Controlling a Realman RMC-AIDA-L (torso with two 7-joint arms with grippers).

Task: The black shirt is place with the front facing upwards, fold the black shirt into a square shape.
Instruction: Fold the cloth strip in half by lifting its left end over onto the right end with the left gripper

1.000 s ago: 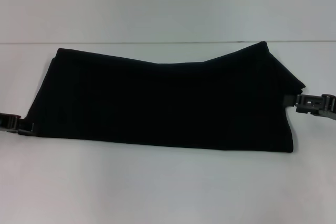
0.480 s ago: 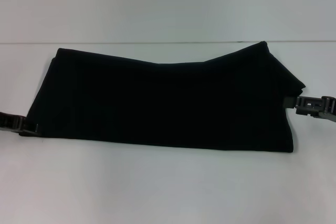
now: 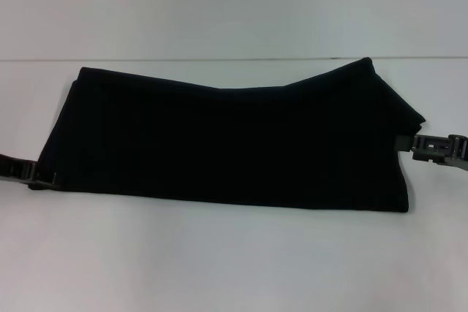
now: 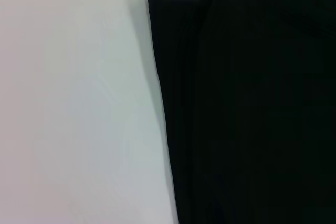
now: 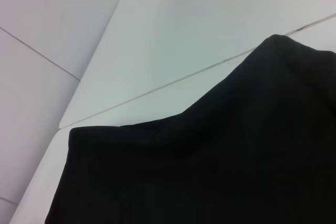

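The black shirt (image 3: 227,144) lies folded into a long band across the white table, with no lettering showing. Its far right corner (image 3: 365,63) rises in a peak. In the head view my left gripper (image 3: 42,179) is at the shirt's near left corner, its tip touching the cloth edge. My right gripper (image 3: 404,142) meets the shirt's right edge about halfway along. The left wrist view shows layered folded edges of the shirt (image 4: 252,108) beside bare table. The right wrist view shows the shirt (image 5: 220,166) and its raised corner.
The white table (image 3: 219,261) extends in front of the shirt and to both sides. A seam line (image 3: 219,59) runs across the table just behind the shirt. In the right wrist view the table's edge (image 5: 89,72) meets a tiled floor.
My left gripper has slid a little to the right, closer against the shirt's near left corner. The right gripper and the shirt have hardly moved.
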